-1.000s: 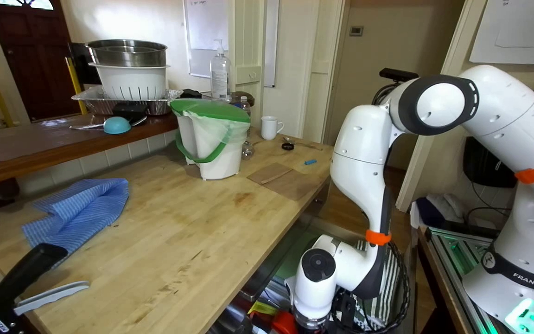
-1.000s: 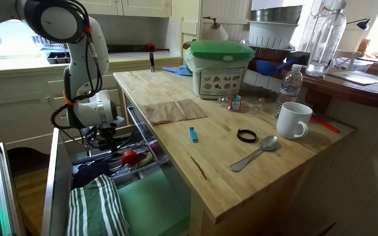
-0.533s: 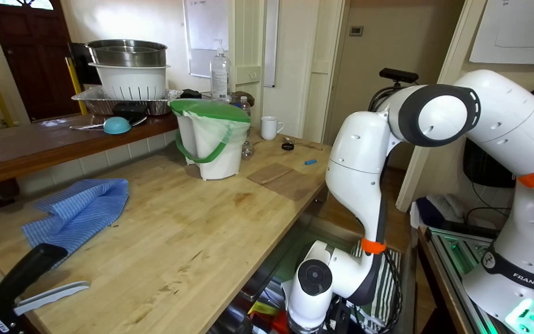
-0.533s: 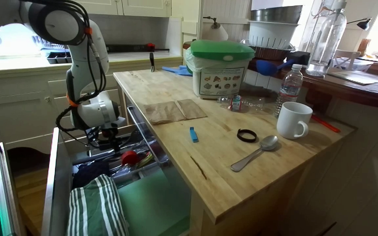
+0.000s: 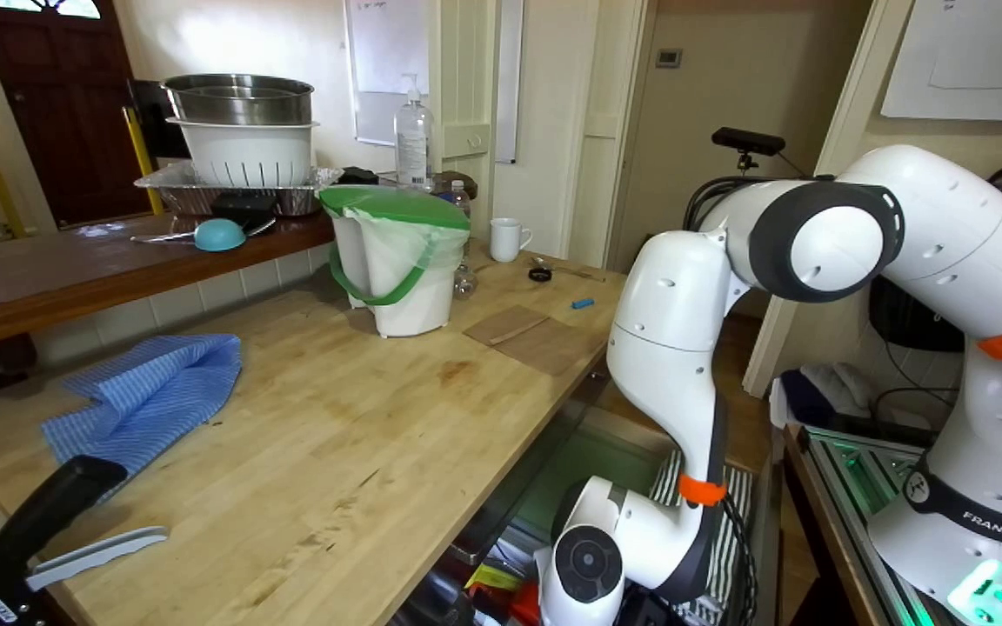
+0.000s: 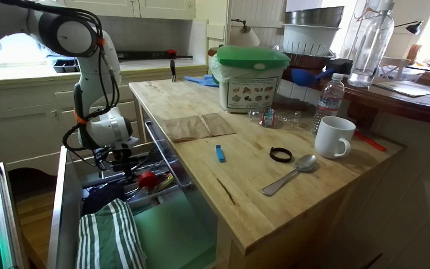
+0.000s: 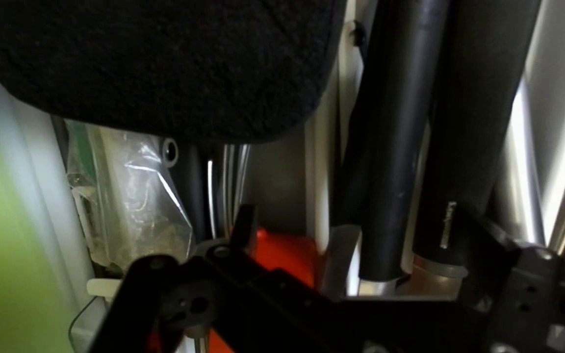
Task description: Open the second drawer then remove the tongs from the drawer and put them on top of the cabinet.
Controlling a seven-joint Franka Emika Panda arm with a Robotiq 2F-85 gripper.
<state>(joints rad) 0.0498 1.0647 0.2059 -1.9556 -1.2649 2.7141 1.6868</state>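
Note:
The second drawer (image 6: 64, 194) stands pulled out from beneath the cabinet's light wooden top (image 6: 196, 104). Down inside it is my gripper (image 6: 127, 172), among the utensils; in an exterior view (image 5: 588, 565) only the wrist above it shows. Seen from the wrist, the gripper (image 7: 367, 226) has its fingers wide apart and grips nothing. Two long dark handles with silver ends, a narrower one (image 7: 400, 162) and a thicker one (image 7: 459, 147), lie between and beyond the fingers. Whether either belongs to the tongs I cannot tell; no clear V shape shows.
Beside the gripper sit a red object (image 7: 287, 255), a clear plastic bag (image 7: 140, 196) and a black textured pad (image 7: 165, 63). A striped towel (image 6: 110, 235) and green board (image 6: 174, 228) fill the near drawer. The cabinet top carries a bucket (image 6: 252, 82) and mug (image 6: 334, 136).
The arm has sunk lower into the drawer, its elbow and wrist both dropping. In an exterior view the gripper shifts slightly right, then back left. The jaws stay open.

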